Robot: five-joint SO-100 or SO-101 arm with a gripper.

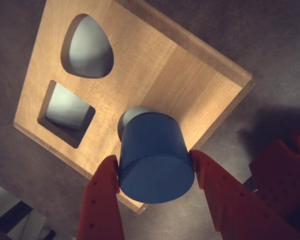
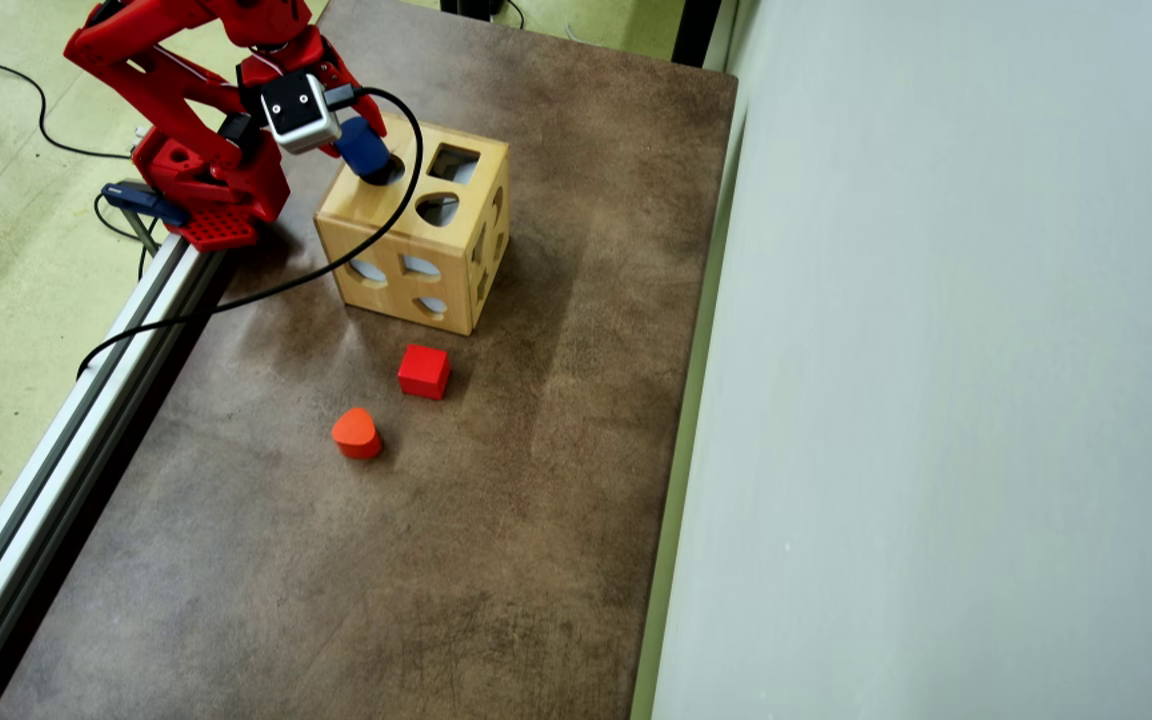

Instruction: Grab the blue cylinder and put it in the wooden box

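A red two-finger gripper (image 1: pixel 155 175) clasps a short, dark blue solid cylinder (image 1: pixel 155 155) by its curved side, one red finger (image 1: pixel 102 200) pressed against each flank, directly over the top face of a large light-wood cube box (image 1: pixel 190 75) with shaped cut-outs. In the wrist view the cylinder's far end sits at the mouth of the round hole, which it largely covers; how far it has entered cannot be told. Beside that hole on the same face lie a square opening and a rounded-triangle opening, both showing only pale interior with no blocks visible inside.

Seen from overhead, the blue cylinder (image 2: pixel 364 148) hangs tilted at the far-left corner of the wooden box (image 2: pixel 406 240), under the arm's silver wrist camera (image 2: pixel 299 108). The box stands on a brown mottled table (image 2: pixel 436 560), its side faces pierced by more cut-outs. In front of the box, a small red cube (image 2: pixel 424 371) and an orange rounded-triangle block (image 2: pixel 356 433) rest near each other on the tabletop. A black cable (image 2: pixel 266 290) loops from the wrist past the box's left side.
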